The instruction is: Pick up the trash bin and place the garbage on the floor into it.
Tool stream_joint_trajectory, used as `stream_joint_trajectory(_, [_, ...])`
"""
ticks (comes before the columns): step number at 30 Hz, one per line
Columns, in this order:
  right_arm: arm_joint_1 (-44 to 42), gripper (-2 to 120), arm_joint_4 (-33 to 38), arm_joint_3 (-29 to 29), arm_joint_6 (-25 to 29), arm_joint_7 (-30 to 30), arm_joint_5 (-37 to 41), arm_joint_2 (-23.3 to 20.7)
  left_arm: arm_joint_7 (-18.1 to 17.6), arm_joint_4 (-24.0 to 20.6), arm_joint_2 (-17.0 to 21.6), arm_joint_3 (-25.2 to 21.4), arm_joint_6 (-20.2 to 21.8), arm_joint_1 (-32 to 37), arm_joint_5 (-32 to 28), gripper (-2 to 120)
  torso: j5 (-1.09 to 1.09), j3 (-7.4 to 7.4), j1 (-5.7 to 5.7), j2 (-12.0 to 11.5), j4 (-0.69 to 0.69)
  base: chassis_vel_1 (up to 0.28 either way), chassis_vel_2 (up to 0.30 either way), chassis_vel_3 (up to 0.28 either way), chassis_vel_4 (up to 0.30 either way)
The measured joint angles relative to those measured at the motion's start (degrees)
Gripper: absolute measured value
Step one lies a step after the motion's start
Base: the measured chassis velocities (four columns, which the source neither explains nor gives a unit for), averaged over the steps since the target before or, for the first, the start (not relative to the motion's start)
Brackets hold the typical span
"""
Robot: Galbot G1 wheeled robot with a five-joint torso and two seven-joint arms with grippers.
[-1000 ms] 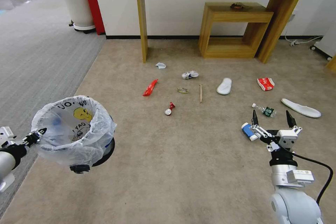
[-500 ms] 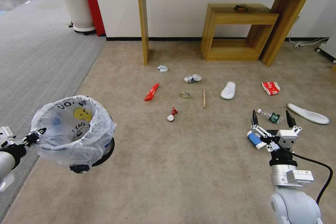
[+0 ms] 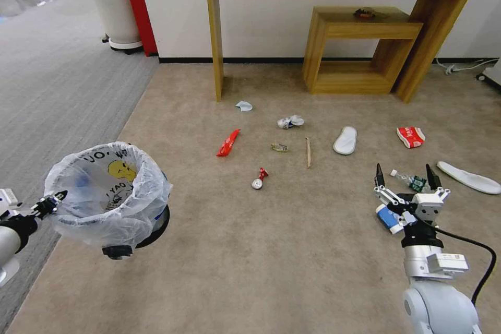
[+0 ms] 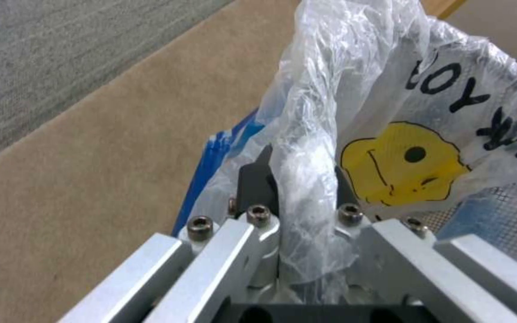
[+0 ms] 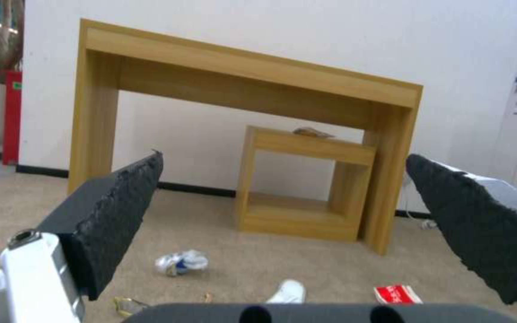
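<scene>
Litter nearer; blue-white cup (image 3: 388, 217) beneath right claw (image 3: 403, 176)

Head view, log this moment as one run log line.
left gripper: shut on white plastic-lined trash bin, held off beige carpet | right gripper: open, empty, above blue-white cup and clear bottle

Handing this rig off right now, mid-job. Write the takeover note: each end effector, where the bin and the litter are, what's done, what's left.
Left end effector: shut on the bagged rim of the trash bin, holding it up off the floor at the robot's left.
Right end effector: open, empty, raised over the blue-white cup and the clear bottle.
Done: bin picked up.
Left: all litter lies on the beige carpet: red wrapper, small red piece, crumpled paper, wooden stick, red-white packet, two white slippers, plus cup and bottle.
</scene>
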Motion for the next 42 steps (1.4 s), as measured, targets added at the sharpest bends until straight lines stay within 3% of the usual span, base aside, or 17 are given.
stream_joint_trajectory(42, [0.2,100,-0.4,-0.1,-0.1,-0.1,0.1,0.1,0.7,0.2,0.0,0.7,0.0,-0.3,1.3,3,0.0,0.0,0.0,0.0,0.0,-0.076,0.106,0.071,-0.104])
